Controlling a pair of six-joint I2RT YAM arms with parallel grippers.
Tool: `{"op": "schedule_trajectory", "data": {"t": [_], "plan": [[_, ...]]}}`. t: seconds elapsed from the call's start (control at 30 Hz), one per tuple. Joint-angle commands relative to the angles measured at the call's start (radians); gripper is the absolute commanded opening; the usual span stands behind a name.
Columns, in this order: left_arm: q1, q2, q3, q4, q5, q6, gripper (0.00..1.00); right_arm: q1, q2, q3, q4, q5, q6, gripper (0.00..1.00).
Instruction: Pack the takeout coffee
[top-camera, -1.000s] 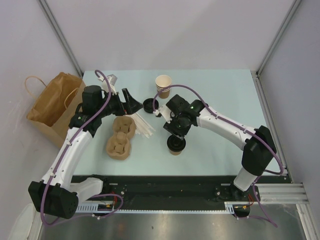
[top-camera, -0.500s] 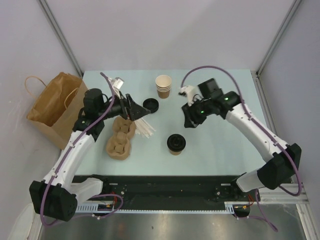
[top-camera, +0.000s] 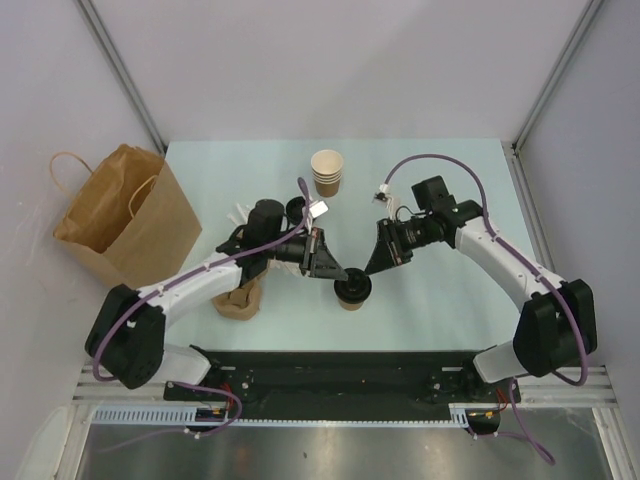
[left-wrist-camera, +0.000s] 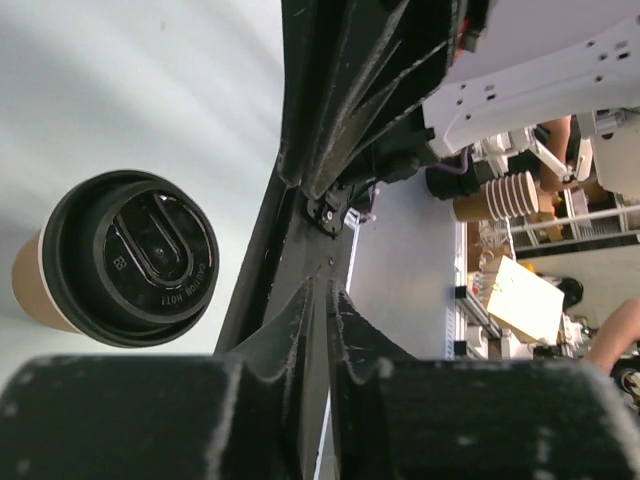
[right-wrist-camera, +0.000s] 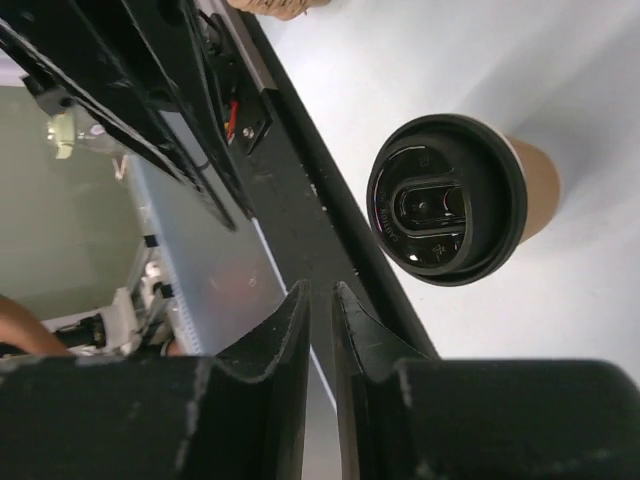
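1. Nearest, one takeout coffee (top-camera: 352, 288) stands upright on the table (top-camera: 450, 300), not yet packed. The pulp carrier (top-camera: 238, 302) lies to its left, partly under the left arm.
2. Just behind the cup, the left gripper (top-camera: 335, 270) and the right gripper (top-camera: 375, 265) flank it, each with fingers nearly together on nothing.
3. Farther back are a loose black lid (top-camera: 296, 208), the lidless stack (top-camera: 327, 172) and the paper bag (top-camera: 120, 215). Nothing looks packed yet.
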Motion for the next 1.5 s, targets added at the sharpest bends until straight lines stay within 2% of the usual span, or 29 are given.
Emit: {"op": "schedule_trajectory", "data": {"t": [0.0, 0.3, 0.43, 0.8, 1.47], "plan": [[-0.021, 0.058, 0.010, 0.077, 0.033, -0.016, 0.11, 0.018, 0.031, -0.027, 0.085, -0.079, 0.060, 0.17], [-0.029, 0.207, 0.092, 0.013, 0.016, 0.007, 0.01, 0.041, 0.154, -0.030, 0.110, -0.079, 0.052, 0.06], [-0.032, 0.245, 0.096, -0.003, 0.006, 0.013, 0.00, 0.044, 0.191, -0.032, 0.108, -0.079, 0.044, 0.04], [-0.027, 0.374, 0.102, -0.043, -0.020, 0.052, 0.00, 0.043, 0.298, -0.036, 0.115, -0.067, 0.031, 0.02], [0.003, 0.475, 0.062, -0.024, -0.051, 0.036, 0.00, 0.026, 0.387, -0.050, 0.131, 0.010, 0.041, 0.01]]}}
